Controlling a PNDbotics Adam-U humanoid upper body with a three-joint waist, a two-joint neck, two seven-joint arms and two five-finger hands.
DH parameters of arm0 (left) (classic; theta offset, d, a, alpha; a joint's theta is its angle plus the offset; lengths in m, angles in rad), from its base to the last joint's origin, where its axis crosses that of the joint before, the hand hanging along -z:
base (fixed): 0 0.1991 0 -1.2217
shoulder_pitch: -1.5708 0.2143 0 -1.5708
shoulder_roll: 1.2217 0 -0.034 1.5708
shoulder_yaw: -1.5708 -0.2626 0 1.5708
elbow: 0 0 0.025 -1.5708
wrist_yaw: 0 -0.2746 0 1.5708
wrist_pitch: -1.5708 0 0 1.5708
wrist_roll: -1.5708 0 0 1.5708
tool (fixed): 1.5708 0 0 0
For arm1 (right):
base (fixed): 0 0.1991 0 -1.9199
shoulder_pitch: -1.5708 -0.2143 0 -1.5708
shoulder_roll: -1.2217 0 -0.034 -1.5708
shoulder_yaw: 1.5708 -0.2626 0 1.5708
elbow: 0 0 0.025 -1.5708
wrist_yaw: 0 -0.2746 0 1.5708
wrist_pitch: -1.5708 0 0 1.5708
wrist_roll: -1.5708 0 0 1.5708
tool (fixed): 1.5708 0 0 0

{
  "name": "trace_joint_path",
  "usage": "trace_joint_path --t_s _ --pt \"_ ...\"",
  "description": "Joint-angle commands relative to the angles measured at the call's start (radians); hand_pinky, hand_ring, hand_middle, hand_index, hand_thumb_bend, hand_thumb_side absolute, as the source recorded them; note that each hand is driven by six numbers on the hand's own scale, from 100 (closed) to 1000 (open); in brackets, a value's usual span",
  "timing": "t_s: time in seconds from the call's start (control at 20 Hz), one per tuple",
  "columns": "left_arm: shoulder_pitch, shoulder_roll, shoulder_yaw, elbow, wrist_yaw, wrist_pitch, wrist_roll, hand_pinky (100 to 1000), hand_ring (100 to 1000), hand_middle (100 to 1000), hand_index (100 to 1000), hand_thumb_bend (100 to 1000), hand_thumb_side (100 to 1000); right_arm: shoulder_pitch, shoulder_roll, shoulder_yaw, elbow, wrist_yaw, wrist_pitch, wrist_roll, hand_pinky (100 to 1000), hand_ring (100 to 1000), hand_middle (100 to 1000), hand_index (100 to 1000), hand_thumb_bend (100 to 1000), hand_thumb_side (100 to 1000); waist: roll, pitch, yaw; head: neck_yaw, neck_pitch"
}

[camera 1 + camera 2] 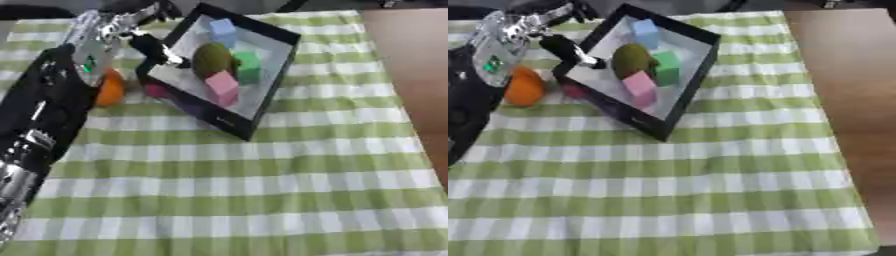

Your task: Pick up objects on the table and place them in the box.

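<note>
The box, black-rimmed, holds a blue block, green block, pink block and olive fruit, apparently sorted already. The left hand reaches over its near-left rim, beside an orange outside; whether its fingers grasp anything, I cannot tell.

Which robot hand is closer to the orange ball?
The left robot hand. It reaches over the box's near-left rim, just up and right of the orange ball. The right robot hand does not show in either view.

My black box with a pale floor sits askew on the checked cloth, holding 4 things: a blue block, a green block, a pink block and an olive fruit. An orange (still outside) lies just left of it.
</note>
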Motion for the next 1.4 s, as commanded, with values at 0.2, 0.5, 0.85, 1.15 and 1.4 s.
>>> trace_joint_path --t_s 0.2,0.5,0.85,1.15,1.4 --pt "-0.029 0.092 0.067 -0.028 0.090 0.034 -0.115 942 833 789 867 601 344 0.000 -0.045 -0.018 -0.002 -0.004 -0.003 -0.009 949 765 677 765 433 258 0.006 -0.033 0.007 -0.011 -0.002" --pt "-0.007 0.178 0.051 -0.061 0.078 -0.028 -0.252 929 856 800 864 586 248 0.018 -0.055 -0.024 0.002 -0.003 -0.005 -0.014 948 765 677 765 438 249 0.007 -0.041 0.026 -0.025 -0.002" --pt "0.014 0.218 0.031 -0.054 -0.030 -0.096 -0.348 935 880 805 856 663 150 0.025 -0.057 -0.025 0.006 -0.002 -0.006 -0.013 948 765 677 765 439 256 0.004 -0.047 0.037 -0.032 -0.002" --pt "0.018 0.190 0.020 -0.025 -0.085 -0.127 -0.339 933 893 823 867 831 252 0.023 -0.053 -0.024 0.008 -0.003 -0.007 -0.011 948 764 676 764 442 256 -0.001 -0.047 0.033 -0.024 -0.002" --pt "0.015 0.157 0.007 0.003 -0.161 -0.143 -0.291 914 890 806 872 887 258 0.019 -0.047 -0.021 0.009 -0.002 -0.005 -0.006 948 763 675 763 447 255 -0.002 -0.042 0.026 -0.019 -0.002"
